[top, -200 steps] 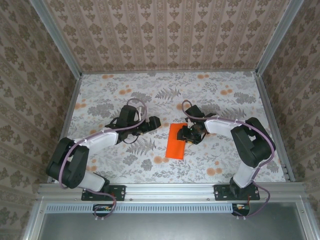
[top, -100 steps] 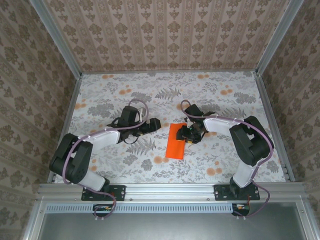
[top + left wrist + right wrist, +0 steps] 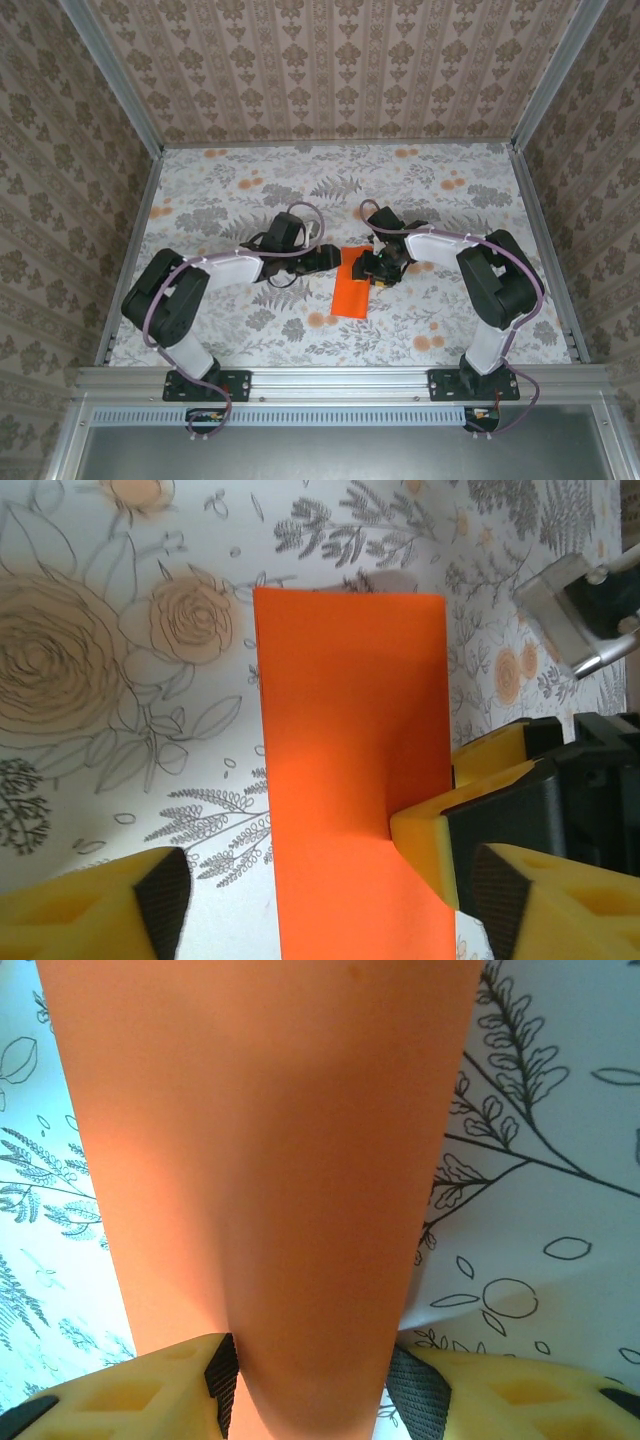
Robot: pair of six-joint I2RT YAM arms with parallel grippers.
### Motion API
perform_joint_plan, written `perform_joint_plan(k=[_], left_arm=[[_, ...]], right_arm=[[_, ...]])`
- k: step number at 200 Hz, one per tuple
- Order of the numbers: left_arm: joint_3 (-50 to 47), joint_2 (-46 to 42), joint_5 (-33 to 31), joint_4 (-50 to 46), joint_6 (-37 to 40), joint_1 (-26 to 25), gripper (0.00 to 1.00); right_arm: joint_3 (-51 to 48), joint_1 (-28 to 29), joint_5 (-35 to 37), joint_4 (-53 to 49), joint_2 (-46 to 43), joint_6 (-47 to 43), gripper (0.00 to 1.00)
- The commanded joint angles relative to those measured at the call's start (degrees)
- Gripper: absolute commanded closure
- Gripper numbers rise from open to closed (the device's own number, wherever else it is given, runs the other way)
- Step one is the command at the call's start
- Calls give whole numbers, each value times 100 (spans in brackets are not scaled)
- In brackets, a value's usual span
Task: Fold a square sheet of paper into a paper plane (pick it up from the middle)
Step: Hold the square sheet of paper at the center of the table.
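The square sheet of paper (image 3: 350, 292) lies mid-table as a bright orange folded oblong, with no pointed paper plane shape to it. My right gripper (image 3: 372, 268) sits at its upper right edge. In the right wrist view the paper (image 3: 270, 1160) bulges up between the two pads, and the right gripper (image 3: 320, 1395) is part open around it. My left gripper (image 3: 335, 258) is at the upper left edge. In the left wrist view the left gripper (image 3: 325, 910) is open, straddling the paper (image 3: 340, 750) without touching it. A right finger (image 3: 425, 835) presses on the paper's right edge.
The table (image 3: 450, 200) wears a cloth printed with grey leaves and pale orange flowers. Wallpapered walls close it in on three sides. A metal rail (image 3: 340, 380) runs along the near edge, with both arm bases bolted to it.
My left arm has swung right until its gripper reached the paper's left edge, and its jaws have narrowed somewhat. The right gripper and the paper have hardly moved.
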Motion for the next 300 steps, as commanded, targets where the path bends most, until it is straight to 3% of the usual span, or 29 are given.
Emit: perform_joint_plan(k=[1,68,140,300], left_arm=[[198,182,219,121,-121,-72,31],[424,552,531,108,-219,-162,58],[622,887,648,51,-257,-281,77],[761,1126,726,9,-264,-362,87]], right_arm=[[-608,93,986,206,1353,-119,46],[-610,93,991,292,1610,-74,45],[-639,93,1061,330,1723,-41,45],[-635,93,1140,338,1826,-352,46]])
